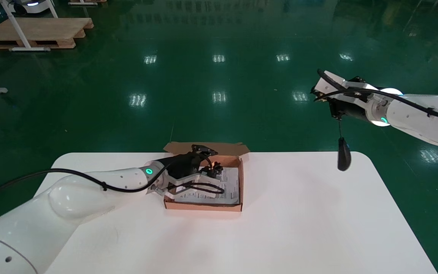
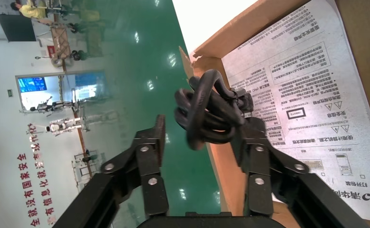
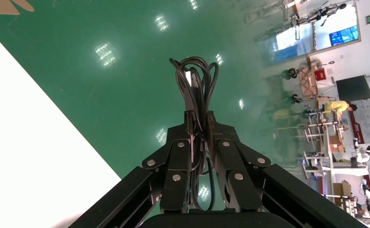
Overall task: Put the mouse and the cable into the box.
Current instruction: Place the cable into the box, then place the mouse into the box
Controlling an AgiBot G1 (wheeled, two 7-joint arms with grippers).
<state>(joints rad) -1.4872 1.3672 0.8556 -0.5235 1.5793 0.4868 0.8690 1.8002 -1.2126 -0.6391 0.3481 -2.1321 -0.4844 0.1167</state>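
Aloft, right tool (image 3: 199,116) tight around cord (image 3: 195,80), mouse (image 1: 343,154) below; left tool (image 2: 204,128) agape by cable (image 2: 197,99) in box (image 1: 203,206).

Black mouse (image 1: 343,159) hung by cord (image 3: 195,85) over far-right counter (image 1: 280,228) edge; coiled black cable (image 2: 207,114) seen at far-right corner of open cardboard box (image 1: 203,206).

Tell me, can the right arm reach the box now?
Probably not yet: the left tool sits inside the box, crowding the opening, while the right tool hangs far off, gripping the cord of the dangling mouse.
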